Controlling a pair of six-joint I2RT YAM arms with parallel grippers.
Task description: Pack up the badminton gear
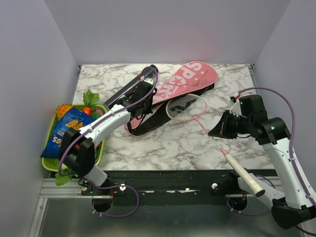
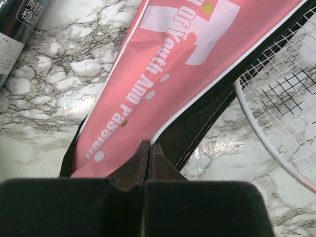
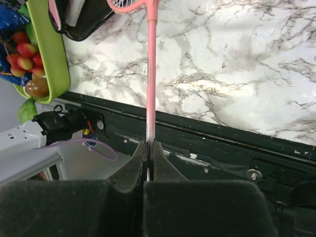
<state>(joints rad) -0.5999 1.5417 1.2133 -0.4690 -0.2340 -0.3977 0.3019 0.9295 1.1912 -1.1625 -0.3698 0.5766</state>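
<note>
The left pincer was clenched on the black-edged mouth of the pink bag, pinning it steady, by the look of it. The right pincer gripped the racket by its shaft. The handle overhung the near edge of the table and the head lay mid-table, just beside that mouth, probably lined up to slide in. I couldn't tell what the bag held. The black tube lay alongside the bag. At the left edge, the green tray held toy fruit and a blue snack packet.

Marble-patterned tabletop boxed in by plain pale walls.
Walls rise at the far, left and right edges; a black rail runs along the near edge, under even light.
</note>
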